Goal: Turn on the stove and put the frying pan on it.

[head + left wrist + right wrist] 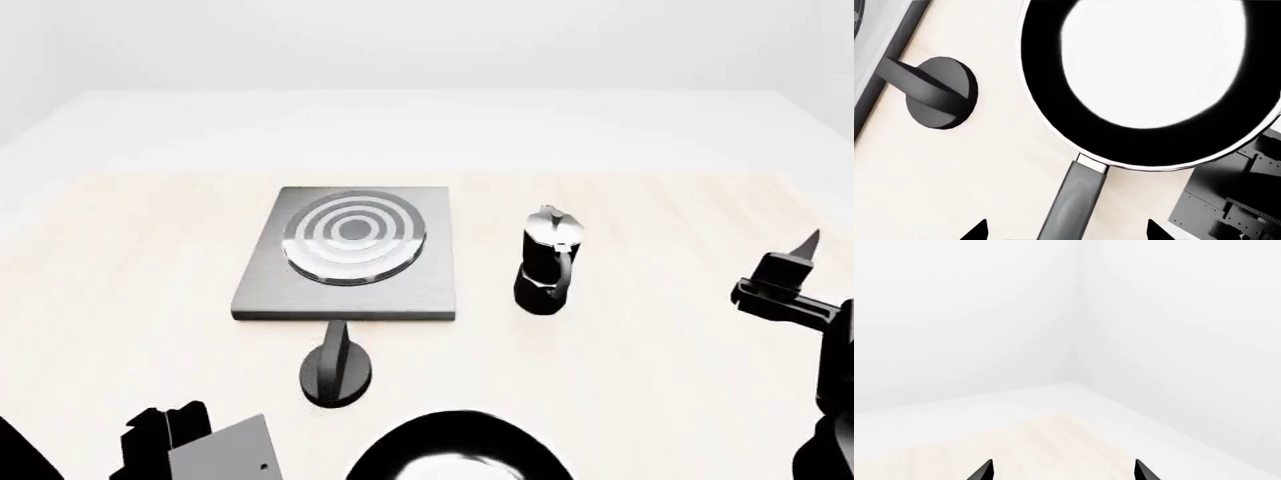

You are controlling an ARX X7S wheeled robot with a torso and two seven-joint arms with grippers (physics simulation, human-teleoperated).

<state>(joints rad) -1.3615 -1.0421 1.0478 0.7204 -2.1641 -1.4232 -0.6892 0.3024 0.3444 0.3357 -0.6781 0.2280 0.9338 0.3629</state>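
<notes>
Left pincer [1064,231] spread apart, straddling frying pan [1147,80] handle, not clamped: grasp step. Right pincer [1062,471] apart, idle. Next: close on handle; knob [335,372] and stove [350,252] lie beyond.

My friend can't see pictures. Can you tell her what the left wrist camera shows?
A black frying pan with a shiny white inside lies on a pale table, its grey handle pointing between the open left hand's two tips. Beside the pan sits a round black knob.

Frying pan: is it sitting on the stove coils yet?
No. In the head view the frying pan lies on the table near the robot, while the stove coils are bare.
</notes>
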